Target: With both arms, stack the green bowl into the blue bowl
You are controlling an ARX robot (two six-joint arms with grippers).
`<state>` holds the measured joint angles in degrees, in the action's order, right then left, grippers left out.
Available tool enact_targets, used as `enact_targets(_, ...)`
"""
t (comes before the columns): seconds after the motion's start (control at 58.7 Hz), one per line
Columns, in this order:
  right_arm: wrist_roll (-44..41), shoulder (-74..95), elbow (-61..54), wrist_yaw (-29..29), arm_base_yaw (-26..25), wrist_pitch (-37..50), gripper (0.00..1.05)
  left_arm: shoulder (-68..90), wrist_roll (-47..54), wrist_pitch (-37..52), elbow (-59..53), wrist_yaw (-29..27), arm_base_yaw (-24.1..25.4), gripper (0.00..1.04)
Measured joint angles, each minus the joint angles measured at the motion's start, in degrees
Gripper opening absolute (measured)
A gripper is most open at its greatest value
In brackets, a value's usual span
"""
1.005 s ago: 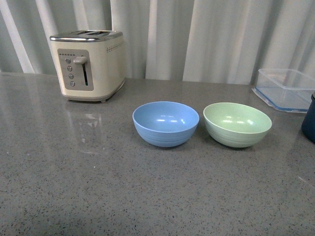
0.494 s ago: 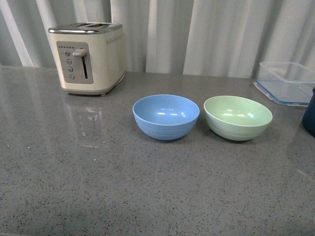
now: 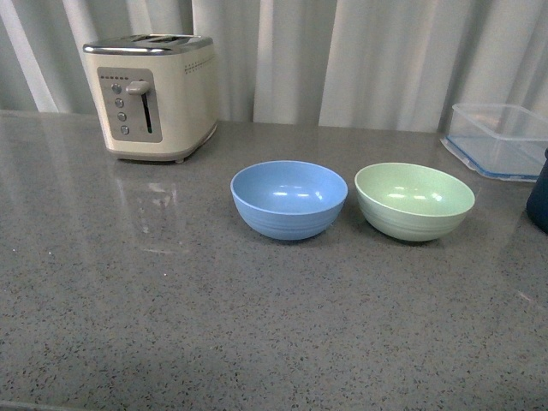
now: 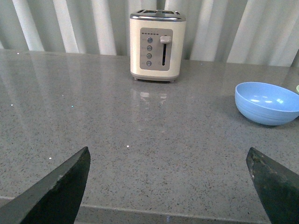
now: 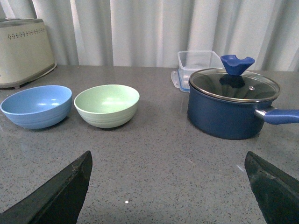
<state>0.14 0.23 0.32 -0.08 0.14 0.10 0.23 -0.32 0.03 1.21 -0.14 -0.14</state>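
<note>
Above a speckled grey stone countertop (image 3: 257,334) backed by pale curtains, we see the round sky-blue bowl (image 3: 288,199) and the round mint-green bowl (image 3: 414,201) side by side, just apart, both upright. A cream toaster (image 3: 154,96) stands behind them; a lidded navy pot (image 5: 231,105) sits right of the green one. Our left gripper (image 4: 167,156) and right gripper (image 5: 168,157) spread wide, holding nothing.

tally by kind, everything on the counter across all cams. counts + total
bowls: 2 (blue bowl, green bowl)
toaster: 1
clear container: 1
navy pot with glass lid: 1
total: 5
</note>
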Motion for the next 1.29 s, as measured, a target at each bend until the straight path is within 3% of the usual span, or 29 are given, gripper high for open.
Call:
enact_targets(0.255,0.0,0.0,0.0,-0.02,-0.02,-0.02,0.95,0.0,0.0,0.0,0.0,0.0,0.0,0.98)
enact_targets(0.306,0.63,2.4,2.05,-4.33,-0.46,-5.6,0.95,0.0,0.02,0.0,0.0,-0.02,0.0,0.98)
enact_targets(0.375,1.81,9.55,5.6,-6.75,1.2,-8.74,0.95,-0.02,0.02,0.0,0.0,0.02,0.0,0.98)
enact_targets(0.528,4.85,27.63,15.87,-7.89,6.93,0.2,0.95,-0.02,0.02,0.0,0.0,0.0,0.0,0.98)
enact_targets(0.63,6.34,39.78,23.1,-9.22,7.93,2.62,0.95,-0.02,0.02,0.0,0.0,0.0,0.0,0.98)
enact_targets(0.749,9.16,59.54,37.35,-14.8,7.78,2.1,0.95,-0.02,0.02,0.0,0.0,-0.02,0.0,0.98)
enact_targets(1.09,9.55,95.36,67.71,-4.13,7.76,-9.18,0.95,-0.02,0.02,0.0,0.0,0.0,0.0,0.98)
enact_targets(1.294,9.4,105.07,75.23,1.88,6.95,-9.97,0.95,-0.02,0.02,0.0,0.0,0.0,0.0,0.98)
